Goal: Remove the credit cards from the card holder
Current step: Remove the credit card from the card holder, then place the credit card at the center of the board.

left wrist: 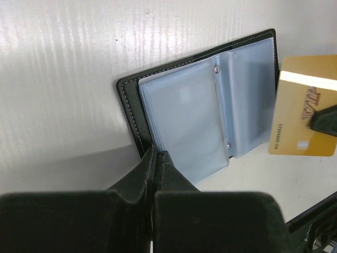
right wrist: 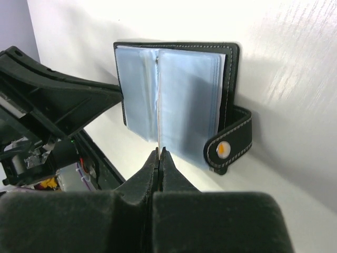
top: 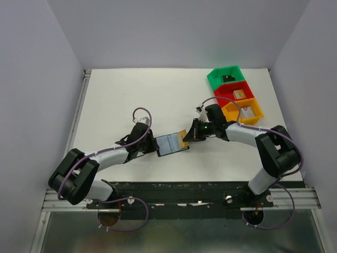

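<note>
Left tool [left wrist: 154, 158] clamps holder [left wrist: 184, 116], right tool [right wrist: 158, 155] gold card [left wrist: 300, 116] (bins [top: 216, 80] beyond).

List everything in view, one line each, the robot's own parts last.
White flat table: one, white, under everything.
Black bifold card holder: one, black with blue-grey pockets, lying open between the arms.
Gold plastic credit card: one, gold, held just off the holder's right edge.
Open plastic bins: three, green, red, orange, in a row at the table's far right, small items inside.
Left gripper: one, black, shut on the holder's left edge.
Right gripper: one, black, shut on the gold card.
</note>
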You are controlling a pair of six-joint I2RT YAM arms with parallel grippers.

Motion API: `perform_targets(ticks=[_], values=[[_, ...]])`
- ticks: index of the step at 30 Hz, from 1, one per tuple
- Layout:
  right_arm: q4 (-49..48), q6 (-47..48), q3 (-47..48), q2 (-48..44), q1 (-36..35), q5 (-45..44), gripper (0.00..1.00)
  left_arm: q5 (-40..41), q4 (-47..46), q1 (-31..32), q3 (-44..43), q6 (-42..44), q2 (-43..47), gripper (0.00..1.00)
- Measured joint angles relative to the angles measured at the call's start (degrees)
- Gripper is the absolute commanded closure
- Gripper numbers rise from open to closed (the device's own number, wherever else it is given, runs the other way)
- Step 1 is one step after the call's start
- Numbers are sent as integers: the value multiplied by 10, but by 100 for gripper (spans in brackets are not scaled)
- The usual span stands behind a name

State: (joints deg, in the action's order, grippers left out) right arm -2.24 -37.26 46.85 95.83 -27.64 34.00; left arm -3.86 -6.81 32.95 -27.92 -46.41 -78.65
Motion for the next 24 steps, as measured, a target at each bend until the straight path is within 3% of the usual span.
perform_targets(ticks=[4,8,16,21,24], values=[[35,16,0,-41,0,-11,100,20,40,0,0,14,36,45],[90,52,12,-85,-1,-27,100,32,77,-3,-14,27,79,18],[245,173,104,-151,-63,-87,100,6,110,-3,-77,61,158,15],[318,265,156,-186,-140,-79,100,-108,75,-7,-80,126,256,13],[348,301,163,-208,-148,-39,100,-187,76,-8,-102,166,302,14]])
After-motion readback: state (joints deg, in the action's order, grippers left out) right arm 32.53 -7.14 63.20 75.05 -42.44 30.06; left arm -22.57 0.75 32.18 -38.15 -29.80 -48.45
